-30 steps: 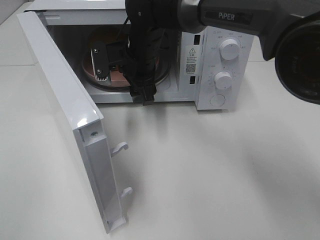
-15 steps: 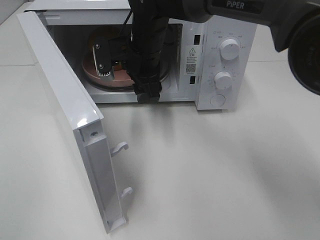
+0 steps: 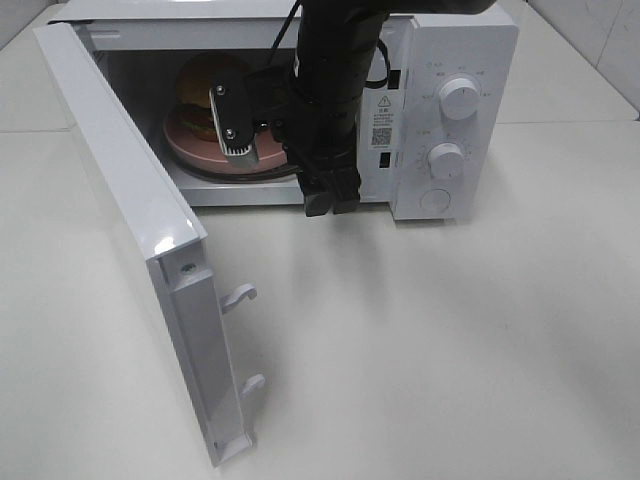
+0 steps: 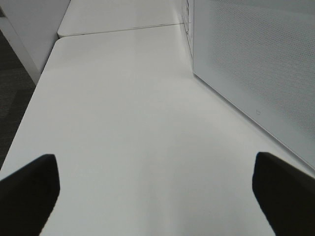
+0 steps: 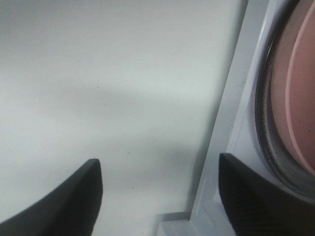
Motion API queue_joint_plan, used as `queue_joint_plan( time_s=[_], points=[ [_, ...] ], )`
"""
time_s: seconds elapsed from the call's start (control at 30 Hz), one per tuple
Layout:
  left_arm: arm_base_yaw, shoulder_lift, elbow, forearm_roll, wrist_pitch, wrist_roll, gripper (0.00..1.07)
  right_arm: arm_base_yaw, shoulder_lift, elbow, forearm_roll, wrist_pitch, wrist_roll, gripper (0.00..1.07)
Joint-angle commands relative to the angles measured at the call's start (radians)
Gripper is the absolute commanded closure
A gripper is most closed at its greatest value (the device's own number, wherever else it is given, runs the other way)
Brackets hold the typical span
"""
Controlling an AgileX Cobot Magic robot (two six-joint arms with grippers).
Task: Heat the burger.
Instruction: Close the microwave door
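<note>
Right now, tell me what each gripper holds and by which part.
Nothing is held. The right gripper is open and empty at the microwave sill; the left gripper is open over the table. The burger sits on its plate inside.

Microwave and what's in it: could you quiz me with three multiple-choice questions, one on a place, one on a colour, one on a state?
1. Where is the burger?
A) on top of the microwave
B) inside it, on the plate
C) under it

2. What colour is the plate?
A) blue
B) green
C) salmon pink

3. How is the microwave's door?
A) shut
B) swung wide open
C) removed

Answers: 1 B, the bun sits on the plate in the cavity; 2 C, its rim shows pink; 3 B, the door stands out from the front, leaving the cavity open.
</note>
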Motion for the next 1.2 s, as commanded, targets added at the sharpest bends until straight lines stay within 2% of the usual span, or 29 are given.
queue_joint_plan(
  time_s=[0.03,0.07,0.17,0.23,0.27,0.33,0.5,0.53,0.6,0.63,0.8,1.07,1.2],
  points=[
    [0.001,-0.019,0.002,-0.002,-0.010,-0.006,0.07,-0.002,-0.070,0.088,-0.002,-0.030,0.014,0.39],
    [0.001,-0.019,0.002,-0.002,-0.010,-0.006,0.07,-0.002,-0.100,0.129,-0.002,-0.041,0.018,0.36],
    [0.001,-0.019,0.002,-0.002,-0.010,-0.006,0.07,-0.002,-0.117,0.156,-0.006,-0.053,0.027,0.34],
    [0.001,-0.019,0.002,-0.002,-0.010,-0.006,0.07,-0.002,-0.199,0.276,-0.026,-0.124,0.073,0.22],
    [0.001,-0.019,0.002,-0.002,-0.010,-0.006,0.07,-0.002,-0.199,0.276,-0.026,-0.124,0.073,0.22],
    [0.001,-0.019,0.002,-0.002,-0.010,-0.006,0.07,-0.002,-0.280,0.366,-0.025,-0.168,0.106,0.19],
    [0.001,-0.019,0.002,-0.002,-0.010,-0.006,0.07,-0.002,-0.375,0.462,-0.025,-0.178,0.194,0.20],
    [0.001,-0.019,0.002,-0.002,-0.010,-0.006,0.07,-0.002,-0.419,0.514,-0.025,-0.178,0.237,0.20],
    [0.001,-0.019,0.002,-0.002,-0.010,-0.006,0.07,-0.002,-0.444,0.536,-0.024,-0.178,0.245,0.20],
    [0.001,-0.019,0.002,-0.002,-0.010,-0.006,0.07,-0.002,-0.496,0.593,-0.017,-0.178,0.258,0.21],
    [0.001,-0.019,0.002,-0.002,-0.010,-0.006,0.07,-0.004,-0.586,0.691,-0.022,-0.175,0.288,0.21],
    [0.001,-0.019,0.002,-0.002,-0.010,-0.006,0.07,-0.075,-0.747,0.835,-0.065,-0.172,0.391,0.22],
    [0.001,-0.019,0.002,-0.002,-0.010,-0.006,0.07,-0.151,-0.822,0.910,-0.106,-0.177,0.510,0.24]
  ],
)
